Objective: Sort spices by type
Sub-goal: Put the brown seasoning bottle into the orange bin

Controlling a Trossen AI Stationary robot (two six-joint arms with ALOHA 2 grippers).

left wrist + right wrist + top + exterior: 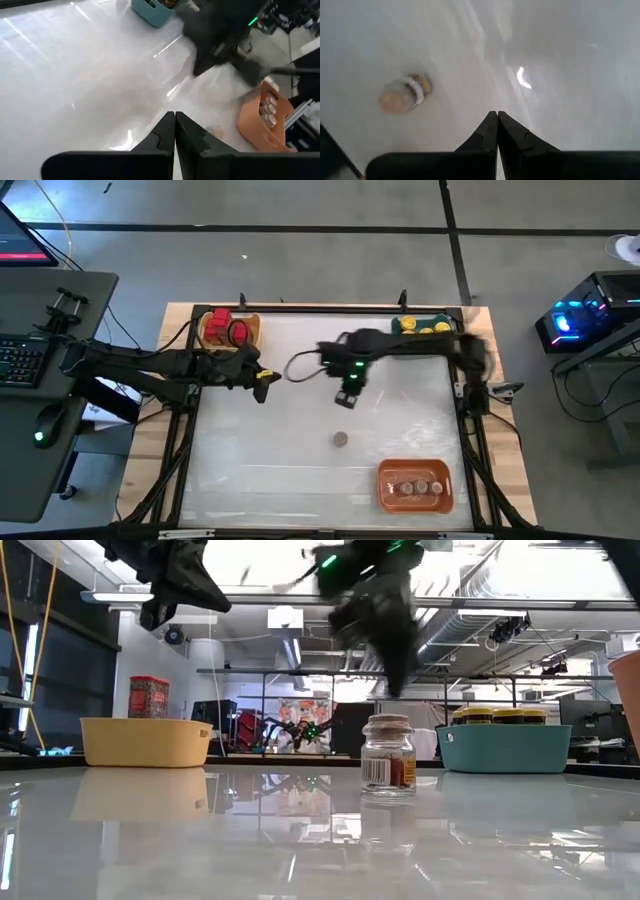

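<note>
Standing alone near the middle of the glossy table (120,840), closest to the low camera, a small glass jar (388,756) with a grey-brown lid is sitting upright — clear of both arms, which are hanging above it. Behind it, a yellow tray (146,742) is holding a red boxy container (148,697), and a teal tray (503,748) is showing four yellow-lidded jars (497,716) over its rim.

Looking straight down from the high view, the left gripper (263,383) is hovering just beside the yellow tray (212,340) with its red containers (229,327), while the right gripper (346,399) is hanging over the table's centre, near but not touching the lone jar (341,440). An orange tray (388,496) at the near right is holding grey-brown jars (421,487) in a row.

From the left wrist, the left gripper's fingers (161,135) are pressing together with nothing between them; the teal tray (146,12), the orange tray (252,127) and the blurred right arm (225,30) are lying beyond.

From the right wrist, the right gripper's fingers (487,131) are likewise meeting at the tips, empty — the lone jar (405,93) is sitting well apart from them.
</note>
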